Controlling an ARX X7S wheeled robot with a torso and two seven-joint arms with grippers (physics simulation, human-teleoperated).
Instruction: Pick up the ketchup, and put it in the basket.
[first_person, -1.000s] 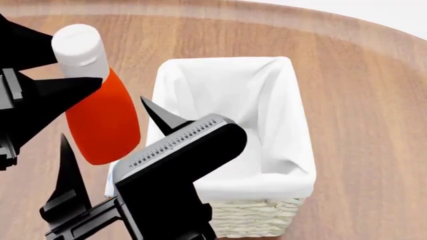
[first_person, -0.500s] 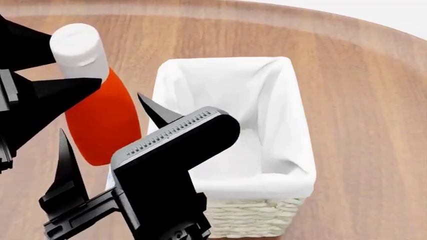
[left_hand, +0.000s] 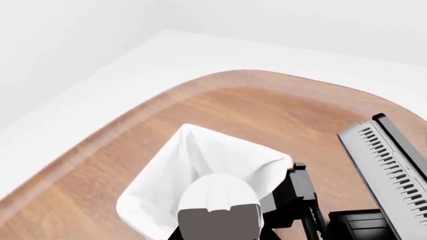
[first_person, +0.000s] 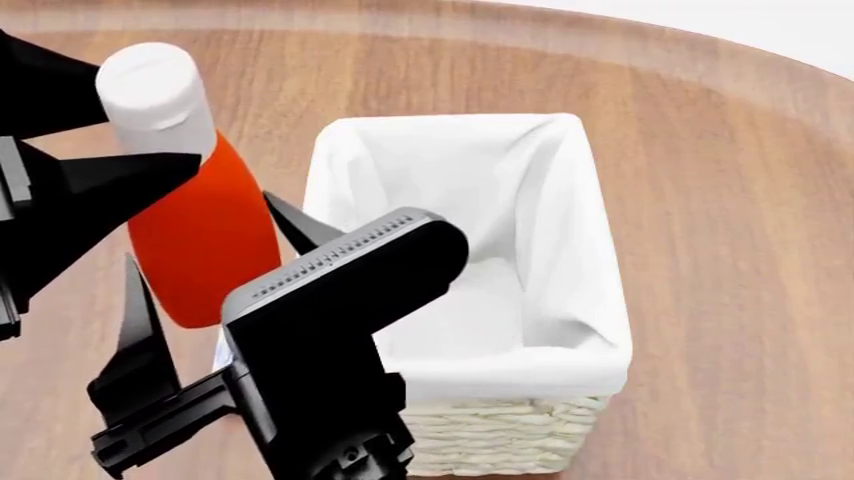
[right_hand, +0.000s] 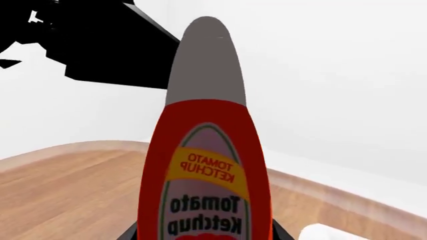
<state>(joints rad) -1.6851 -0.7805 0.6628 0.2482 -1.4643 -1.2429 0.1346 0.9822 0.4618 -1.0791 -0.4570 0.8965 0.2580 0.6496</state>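
Since the earlier head views, the right arm's black body has slid slightly toward the far left, and the ketchup has edged up and left by a small amount.

Seen from the head camera, the ketchup bottle is held in the air, tilted, white cap up and away, its orange-red body hanging just beside the basket's left rim. It is outside the basket, not over the opening.

The right gripper is pinching the ketchup: one black finger shows on the bottle's left, another on its right, against the basket side. The right wrist view looks straight up the bottle, showing the "Tomato Ketchup" label between dark finger edges.

The left gripper sits close by the bottle's cap at the left border of the head view. One of its black fingers points at the bottle's neck; whether it is spread or pressed together I cannot tell.

The basket stands on the wooden table, with its white liner folded over the rim and its inside open. Bare wood surrounds it on the far and right sides. The table's curved far edge shows in the left wrist view, well beyond the basket.
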